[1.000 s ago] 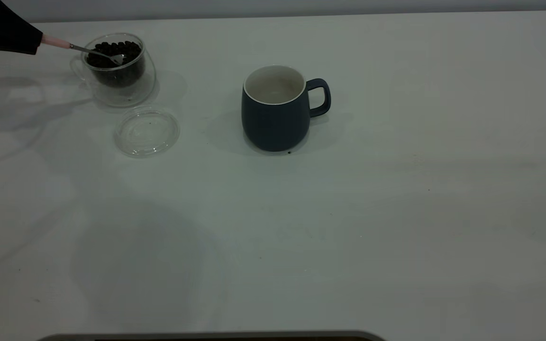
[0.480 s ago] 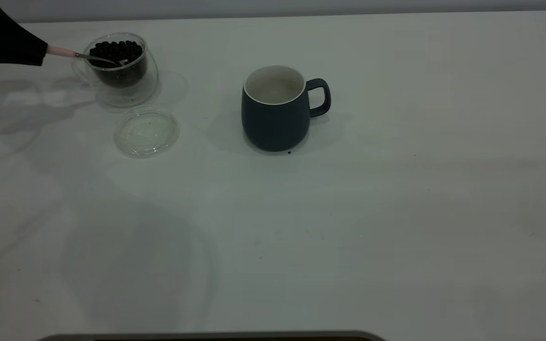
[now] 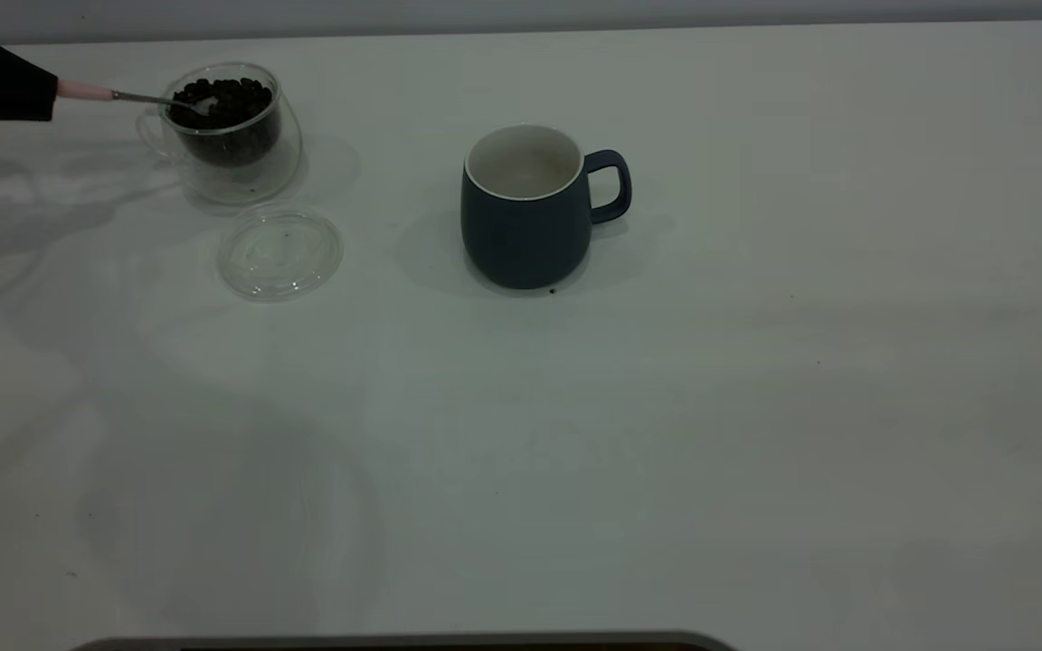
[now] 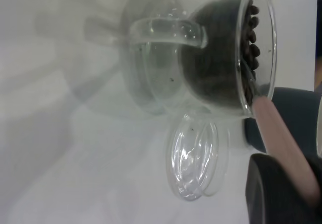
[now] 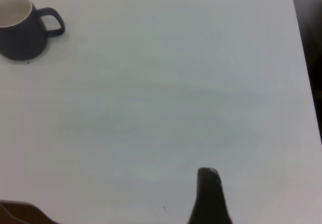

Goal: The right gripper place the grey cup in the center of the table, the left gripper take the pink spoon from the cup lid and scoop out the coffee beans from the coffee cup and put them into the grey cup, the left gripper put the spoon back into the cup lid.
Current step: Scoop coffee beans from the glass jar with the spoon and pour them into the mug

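Exterior view: left gripper (image 3: 33, 88), far left, clenches the pink spoon (image 3: 91, 91) by its handle; slim, light, probably slippery; right gripper's state untellable.

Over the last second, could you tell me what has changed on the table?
The left pincer, shut on the spoon, pulled back toward the table's left edge, drawing the spoon's bowl a little left over the beans in the coffee cup. The lid and grey cup stayed put.
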Available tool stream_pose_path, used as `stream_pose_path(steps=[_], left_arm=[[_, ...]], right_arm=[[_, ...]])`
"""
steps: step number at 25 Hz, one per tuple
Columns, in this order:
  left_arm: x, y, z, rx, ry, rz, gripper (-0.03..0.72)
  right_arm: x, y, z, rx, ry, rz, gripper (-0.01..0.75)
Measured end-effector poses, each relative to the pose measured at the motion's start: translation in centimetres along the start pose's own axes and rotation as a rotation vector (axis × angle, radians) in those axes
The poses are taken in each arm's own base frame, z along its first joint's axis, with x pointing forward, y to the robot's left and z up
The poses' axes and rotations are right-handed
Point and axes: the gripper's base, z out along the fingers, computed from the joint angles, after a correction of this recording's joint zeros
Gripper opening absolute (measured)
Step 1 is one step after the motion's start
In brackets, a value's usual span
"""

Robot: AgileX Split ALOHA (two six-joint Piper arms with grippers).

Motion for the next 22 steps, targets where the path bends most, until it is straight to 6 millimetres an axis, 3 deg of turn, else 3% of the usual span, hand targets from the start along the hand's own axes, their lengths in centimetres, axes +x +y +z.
stream_pose_path(steps=[22], left_arm=[[-0.39,-0.31,0.00,0.036,-0.043,-0.027,0.127]], right_arm=[[0.00,0.00,0.00,0.000,0.000,0.000,0.591]])
